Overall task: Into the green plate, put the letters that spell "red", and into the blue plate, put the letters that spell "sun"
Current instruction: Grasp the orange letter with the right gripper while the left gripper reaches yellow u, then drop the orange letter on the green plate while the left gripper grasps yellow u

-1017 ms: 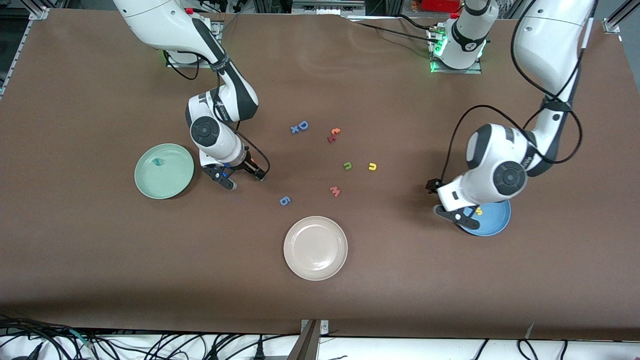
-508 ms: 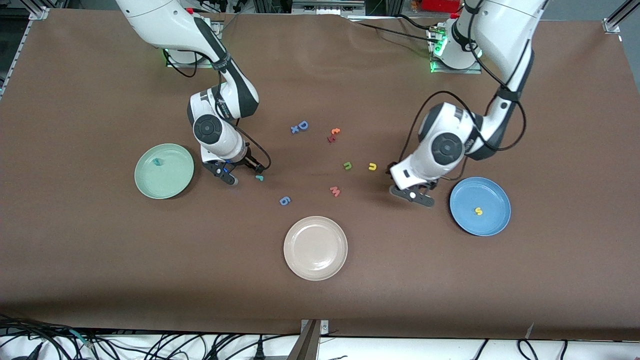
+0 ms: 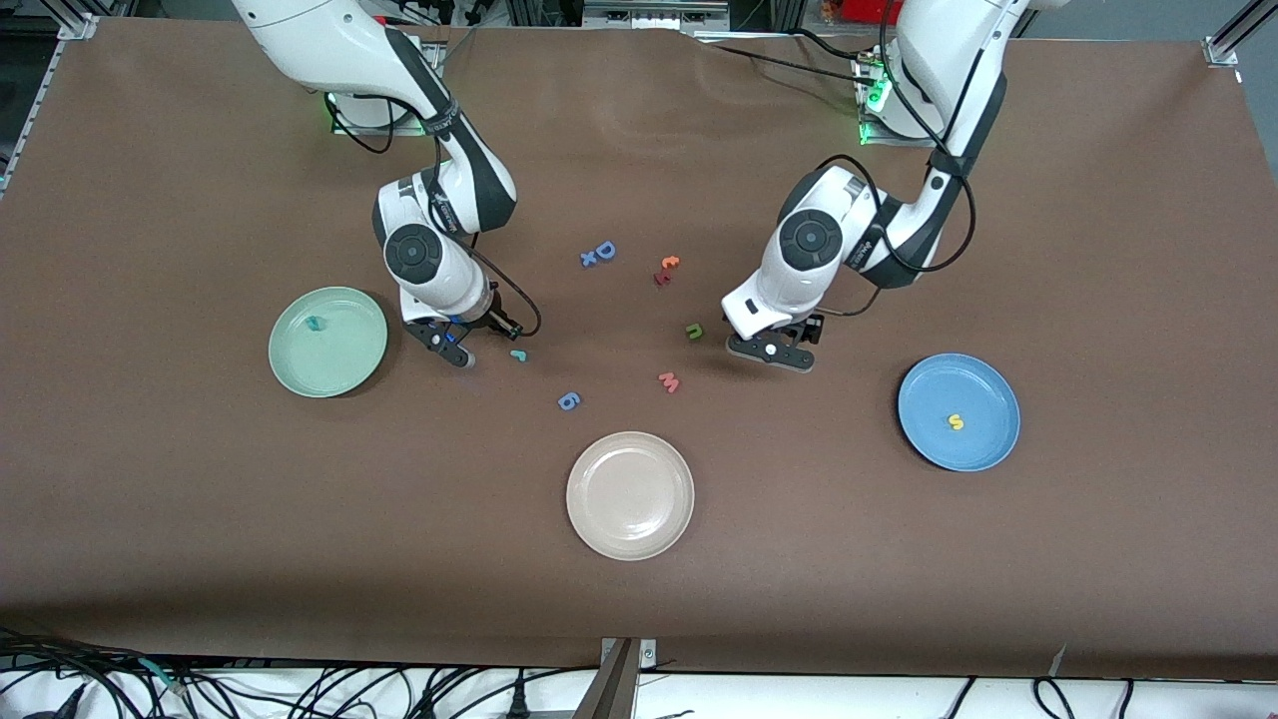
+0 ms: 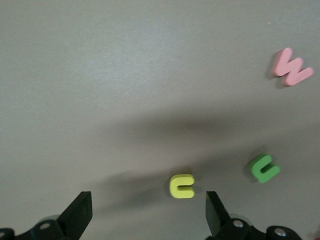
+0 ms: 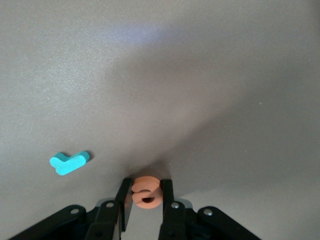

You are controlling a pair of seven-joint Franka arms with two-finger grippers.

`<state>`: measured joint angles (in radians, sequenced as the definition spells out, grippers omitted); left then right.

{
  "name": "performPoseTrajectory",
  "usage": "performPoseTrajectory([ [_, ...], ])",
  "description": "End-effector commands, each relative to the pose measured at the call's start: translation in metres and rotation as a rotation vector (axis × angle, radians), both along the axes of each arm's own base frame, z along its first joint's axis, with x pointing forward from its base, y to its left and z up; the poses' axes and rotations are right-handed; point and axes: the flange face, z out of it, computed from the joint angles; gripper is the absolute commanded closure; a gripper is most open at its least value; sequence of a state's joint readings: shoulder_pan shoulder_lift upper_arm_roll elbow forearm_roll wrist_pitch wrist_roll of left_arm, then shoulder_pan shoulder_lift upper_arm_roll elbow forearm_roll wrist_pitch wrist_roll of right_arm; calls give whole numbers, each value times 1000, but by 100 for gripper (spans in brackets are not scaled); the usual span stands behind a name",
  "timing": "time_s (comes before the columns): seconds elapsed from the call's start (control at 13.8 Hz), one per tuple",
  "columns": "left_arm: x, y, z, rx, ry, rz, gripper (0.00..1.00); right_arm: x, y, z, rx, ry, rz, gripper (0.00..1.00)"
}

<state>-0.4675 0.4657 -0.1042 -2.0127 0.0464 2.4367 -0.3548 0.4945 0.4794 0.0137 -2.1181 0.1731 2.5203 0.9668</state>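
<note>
Two foam letters, judged light, soft and squashable, are being handled or approached: the orange "e" (image 5: 146, 191) is being clamped edgewise by the right gripper (image 3: 454, 345), at three o'clock of the green plate (image 3: 344, 364); the yellow "u" (image 4: 182, 186) is being approached on the tabletop (image 3: 200, 499) by the wide-apart left gripper (image 3: 769, 352).

Three plates (image 3: 327, 342), twelve foam letters (image 3: 668, 381)

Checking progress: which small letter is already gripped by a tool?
The orange "e", pinched in the right tool; the teal "r" lies loose on the table.
</note>
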Motion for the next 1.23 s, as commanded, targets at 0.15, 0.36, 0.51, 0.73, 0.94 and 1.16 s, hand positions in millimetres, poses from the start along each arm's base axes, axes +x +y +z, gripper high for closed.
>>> performPoseTrajectory([
  [0.15, -18, -13, -19, -34, -76, -24, 0, 10, -33, 50, -11, 40, 5, 81],
  [0.36, -27, -21, -25, -29, -65, -27, 0, 24, -97, 93, -13, 136, 86, 81],
  [0.51, -34, -23, -29, -23, -56, -36, 0, 31, -145, 102, 1, 157, 147, 81],
  [0.73, -35, -19, -36, -5, -53, -52, 0, 39, -193, 95, 8, 154, 206, 81],
  [0.94, -35, -18, -42, 6, -53, -67, 2, 40, -234, 81, 13, 159, 271, 81],
  [1.16, -35, -18, -45, 0, -58, -67, 11, 34, -248, 57, -1, 159, 284, 80],
])
